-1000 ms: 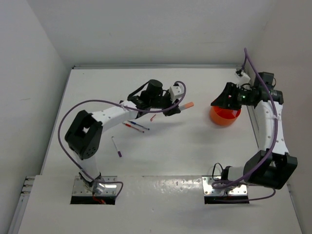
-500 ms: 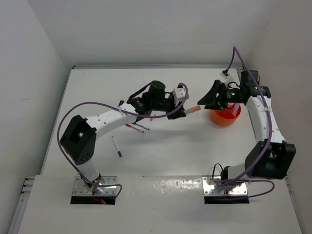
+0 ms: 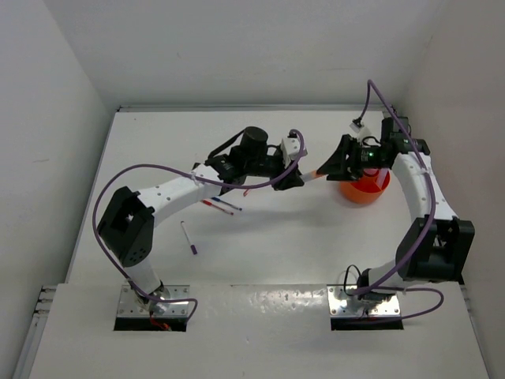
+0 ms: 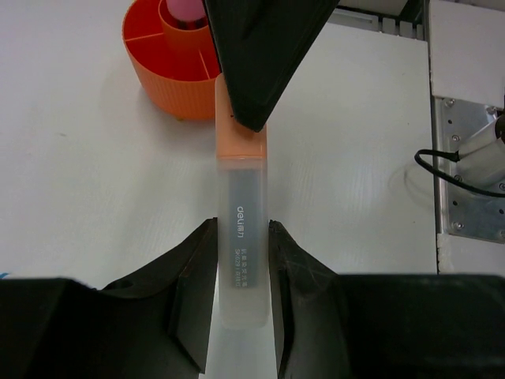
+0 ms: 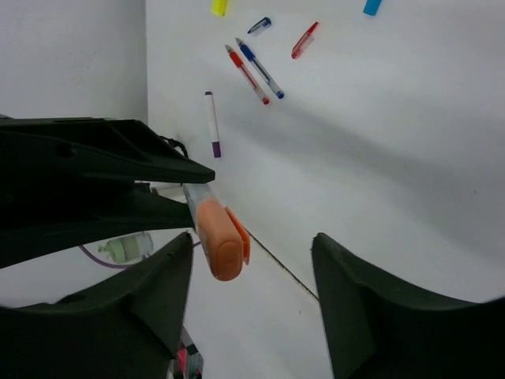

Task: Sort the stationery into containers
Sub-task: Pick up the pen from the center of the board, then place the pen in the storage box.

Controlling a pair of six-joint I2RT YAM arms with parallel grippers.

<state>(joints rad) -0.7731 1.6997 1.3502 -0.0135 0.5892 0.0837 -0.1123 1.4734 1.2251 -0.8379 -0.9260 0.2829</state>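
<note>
My left gripper (image 4: 242, 224) is shut on the clear grey barrel of an orange-grey marker (image 4: 241, 170) and holds it out level above the table. Its orange cap (image 5: 219, 237) sits between the fingers of my right gripper (image 5: 252, 241), which is open, nearer the left finger and apart from both. From above, the left gripper (image 3: 302, 178), the marker (image 3: 315, 174) and the right gripper (image 3: 329, 168) meet just left of the orange bowl (image 3: 364, 189). The bowl (image 4: 170, 71) has divided compartments, and a pink-capped item (image 4: 183, 9) stands in its centre.
A red pen (image 5: 246, 75) and a blue pen (image 5: 260, 69) lie side by side on the table. A red pen (image 5: 304, 39) cap, a purple-tipped pen (image 5: 211, 125), a yellow piece (image 5: 219, 6) and a blue piece (image 5: 371, 6) lie around them. Walls close the back and both sides.
My left arm has carried the marker rightward toward the bowl. My right gripper has swung left from over the bowl and now brackets the marker's cap.
</note>
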